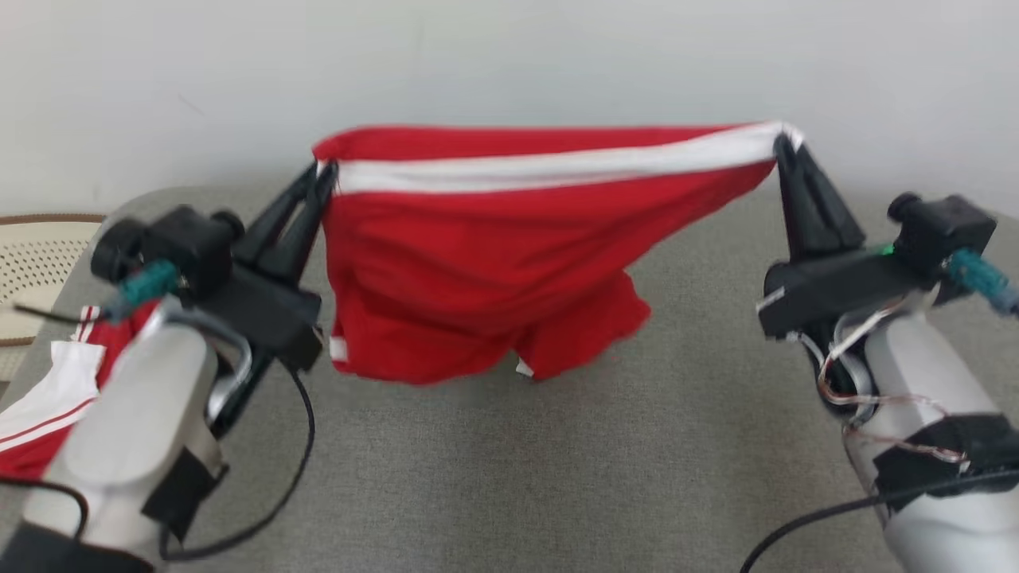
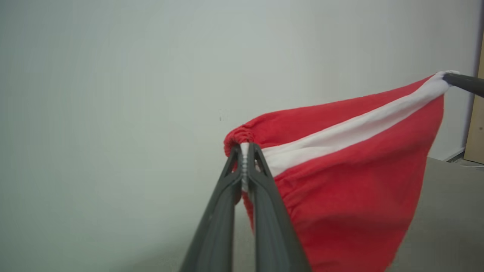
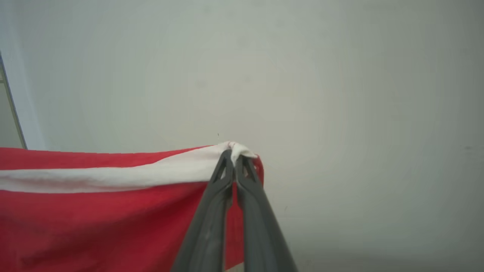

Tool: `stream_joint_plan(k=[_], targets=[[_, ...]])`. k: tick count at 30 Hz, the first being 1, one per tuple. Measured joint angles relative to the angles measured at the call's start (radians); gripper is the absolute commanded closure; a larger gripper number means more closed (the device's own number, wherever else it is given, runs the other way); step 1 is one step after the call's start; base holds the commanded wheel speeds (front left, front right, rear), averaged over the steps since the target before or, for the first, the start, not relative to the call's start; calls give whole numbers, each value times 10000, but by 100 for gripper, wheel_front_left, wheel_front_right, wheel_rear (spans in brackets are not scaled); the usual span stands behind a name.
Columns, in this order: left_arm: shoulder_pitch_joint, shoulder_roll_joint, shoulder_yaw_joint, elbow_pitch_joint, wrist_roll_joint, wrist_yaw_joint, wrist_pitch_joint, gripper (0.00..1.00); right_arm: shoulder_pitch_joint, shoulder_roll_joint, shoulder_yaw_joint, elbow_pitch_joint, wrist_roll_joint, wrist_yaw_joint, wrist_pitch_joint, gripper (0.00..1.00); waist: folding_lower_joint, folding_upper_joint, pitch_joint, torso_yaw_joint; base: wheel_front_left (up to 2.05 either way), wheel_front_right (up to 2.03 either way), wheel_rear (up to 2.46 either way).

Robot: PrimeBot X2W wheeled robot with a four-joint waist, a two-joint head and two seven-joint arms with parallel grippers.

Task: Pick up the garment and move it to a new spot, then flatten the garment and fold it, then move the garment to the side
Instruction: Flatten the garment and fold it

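Garment (image 1: pixel 478 270), red with a white band, hangs stretched in the air above the grey desk (image 1: pixel 557 477). The left end effector (image 1: pixel 325 171) and right end effector (image 1: pixel 784 143) each pinch one end of the band. The wrist views give those clamped tips close up; the head view adds a second red-and-white cloth (image 1: pixel 48 398) at the desk's left.

I can't read any words, numbers or signs here. The garment (image 1: pixel 478 263) in the middle of the frame is red with a white stripe, and I can make out no letters on it. Two small white bits at its bottom edge are too blurry to tell if they are labels.
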State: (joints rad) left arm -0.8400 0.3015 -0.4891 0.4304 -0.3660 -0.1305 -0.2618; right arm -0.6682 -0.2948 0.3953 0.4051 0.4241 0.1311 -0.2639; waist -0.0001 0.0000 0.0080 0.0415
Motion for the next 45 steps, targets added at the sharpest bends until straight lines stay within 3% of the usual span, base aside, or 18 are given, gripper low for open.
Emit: stream_joint_plan(k=[7,13,20,25,31,34,39,45], targets=[[-2419,495,-721,970,-148,-2,0,100,-2278,-251,263,401,-577,2,-2,100,1,0,572,-111,0,0,0],[-4515,366,-1049,1919,15,-4,-2,100,-4720,-288,-119,1300,-1003,2,-2,100,4,1,1638,-255,0,0,0],[-6504,92,-502,2011,719,17,-2,100,-7495,-290,-698,1919,-2500,2,-2,100,5,1,3188,-440,0,0,0],[-7222,-79,-303,1797,1200,12,-4,100,-8348,-109,-1331,2115,-2997,2,-4,100,6,2,4279,-643,0,0,0],[-6942,-234,-477,1845,1089,2,-2,100,-8092,59,-1070,2249,-2566,2,-2,100,6,2,5318,-970,0,0,0],[-6426,-236,-688,1655,690,0,0,100,-7343,-67,-798,1726,-1896,2,0,100,5,3,5713,-1125,0,0,0],[-5089,-224,-700,1120,-291,0,0,100,-5209,-752,-188,351,-654,2,0,100,4,3,6001,-1294,0,0,0],[-3174,6,-934,468,-915,0,-2,100,-2547,-1430,109,-431,740,2,-2,100,0,1,5647,-1296,0,0,0]])
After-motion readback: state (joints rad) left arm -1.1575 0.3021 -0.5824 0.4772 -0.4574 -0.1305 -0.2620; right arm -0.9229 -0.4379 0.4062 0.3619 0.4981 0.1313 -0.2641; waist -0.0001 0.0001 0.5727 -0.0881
